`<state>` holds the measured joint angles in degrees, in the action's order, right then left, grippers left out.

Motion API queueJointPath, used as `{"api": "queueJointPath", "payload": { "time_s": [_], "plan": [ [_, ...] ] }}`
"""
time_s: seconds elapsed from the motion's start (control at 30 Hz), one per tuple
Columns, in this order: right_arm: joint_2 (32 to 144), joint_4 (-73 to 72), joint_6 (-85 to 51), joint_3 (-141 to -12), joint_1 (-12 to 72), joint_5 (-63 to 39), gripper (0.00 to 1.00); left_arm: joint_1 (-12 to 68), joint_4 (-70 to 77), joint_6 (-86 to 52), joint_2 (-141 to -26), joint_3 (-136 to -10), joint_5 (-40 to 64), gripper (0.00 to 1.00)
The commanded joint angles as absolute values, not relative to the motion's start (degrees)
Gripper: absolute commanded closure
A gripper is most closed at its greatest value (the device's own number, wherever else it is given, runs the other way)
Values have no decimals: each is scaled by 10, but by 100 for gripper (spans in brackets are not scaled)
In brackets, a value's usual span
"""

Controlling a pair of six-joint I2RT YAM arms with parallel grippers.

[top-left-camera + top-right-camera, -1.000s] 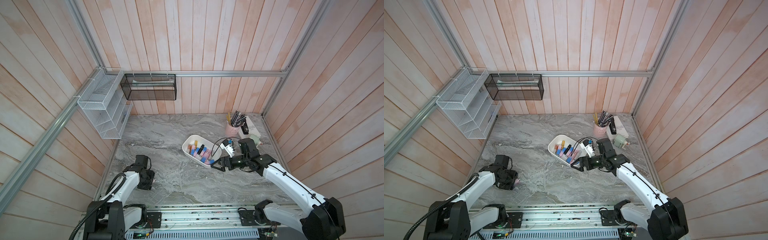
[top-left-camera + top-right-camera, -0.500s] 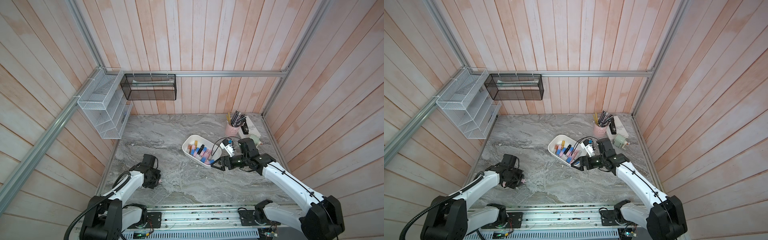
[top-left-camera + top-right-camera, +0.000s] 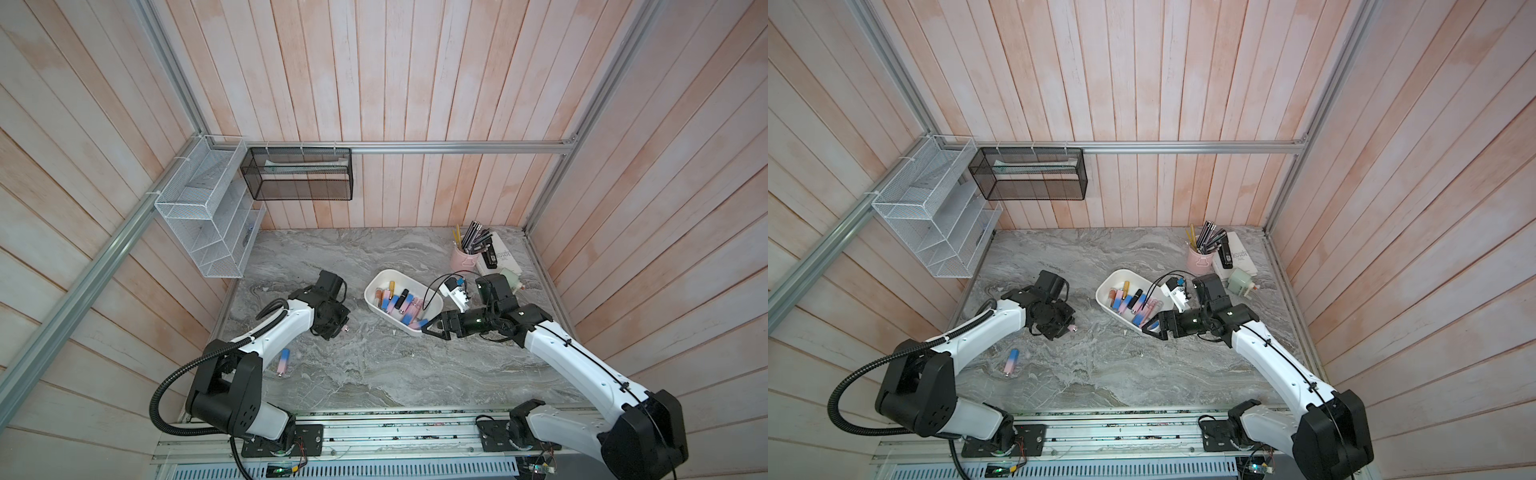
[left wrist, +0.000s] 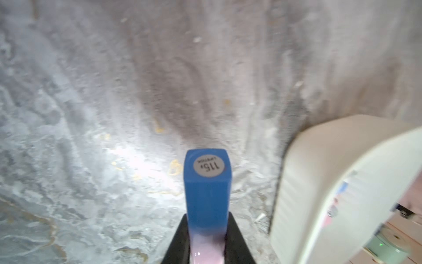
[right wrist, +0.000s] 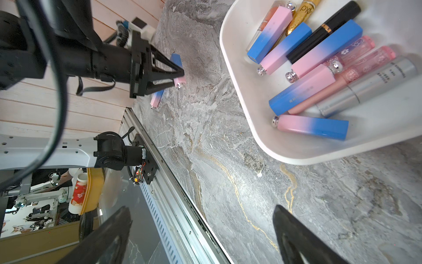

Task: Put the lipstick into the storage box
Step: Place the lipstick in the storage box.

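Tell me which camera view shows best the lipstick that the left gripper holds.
The left wrist view: the lipstick fills the middle, its blue end and round label sharp, its pink part between the left gripper's jaws. The right wrist view shows both ends, but small. In both top views only its pink tip shows beside the gripper.

In the left wrist view we lose the lipstick's [image 4: 207,194] pink end past the picture's edge, along with the left end effector's [image 4: 206,242] 2 fingers [image 4: 179,244] around it. The storage box [image 4: 319,182] there is blurred and cropped. In both top views the left arm [image 3: 286,324] hides the grip. In the right wrist view a loose lipstick [image 5: 157,98] lies half hidden behind that end effector.
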<state>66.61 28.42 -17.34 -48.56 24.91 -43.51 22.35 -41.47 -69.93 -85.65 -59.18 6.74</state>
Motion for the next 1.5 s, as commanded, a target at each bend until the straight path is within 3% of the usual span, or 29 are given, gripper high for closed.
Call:
{"api": "queueJointPath", "payload": {
  "time_s": [0.0,0.57,1.03,1.17,1.27,1.47],
  "plan": [
    [667,296,-166,-506,246,-450,2,236,-452,-650,-874,-665,56,76],
    [651,321,-182,-537,247,-406,2,331,-479,-555,-1143,-1003,96,74],
    [620,303,-211,-494,248,-401,2,376,-495,-516,-1211,-1003,79,73],
    [631,296,-207,-498,248,-391,2,381,-498,-510,-1203,-1008,82,60],
    [647,290,-201,-504,248,-382,2,383,-498,-508,-1187,-1000,80,42],
    [668,274,-198,-521,248,-388,2,380,-513,-516,-1120,-955,45,42]
  ]
}}
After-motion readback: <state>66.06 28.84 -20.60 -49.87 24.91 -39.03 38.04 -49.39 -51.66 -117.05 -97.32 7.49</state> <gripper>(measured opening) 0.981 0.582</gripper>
